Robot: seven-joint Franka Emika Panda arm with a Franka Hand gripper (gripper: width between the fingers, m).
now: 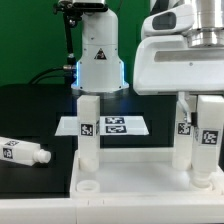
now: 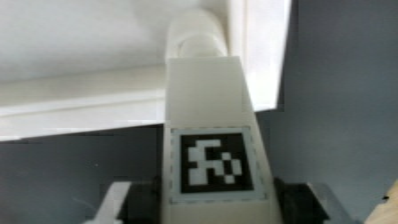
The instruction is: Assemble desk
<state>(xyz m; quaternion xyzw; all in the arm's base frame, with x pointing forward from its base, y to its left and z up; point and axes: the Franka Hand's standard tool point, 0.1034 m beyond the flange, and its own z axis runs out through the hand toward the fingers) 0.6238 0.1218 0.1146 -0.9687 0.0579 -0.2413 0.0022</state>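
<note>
**Desk assembly: leg in gripper at tabletop corner**

The gripper (image 2: 214,206) is closed on an upright white leg (image 2: 210,120). In the wrist view, one finger stands against each side of the leg beside its marker tag. The far end of the gripped leg meets a round socket (image 2: 199,45) at a corner of the tabletop (image 1: 130,172).

The tabletop lies flat on the black table (image 1: 30,110).

- **Left edge (exterior view):** one leg (image 1: 88,130) stands upright at the corner farther from the camera. The nearer corner socket (image 1: 88,185) holds nothing.
- **Right edge (exterior view):** two legs stand upright beneath the gripper body, a rear one (image 1: 185,125) and a nearer one (image 1: 210,140). The exterior view shows that the nearer one is the gripped leg.
- **Off the tabletop:** a loose leg (image 1: 25,152) lies on its side, well apart from the left edge.
- **Behind the tabletop:** the marker board (image 1: 112,125) lies flat between it and the robot base (image 1: 97,60)
</note>
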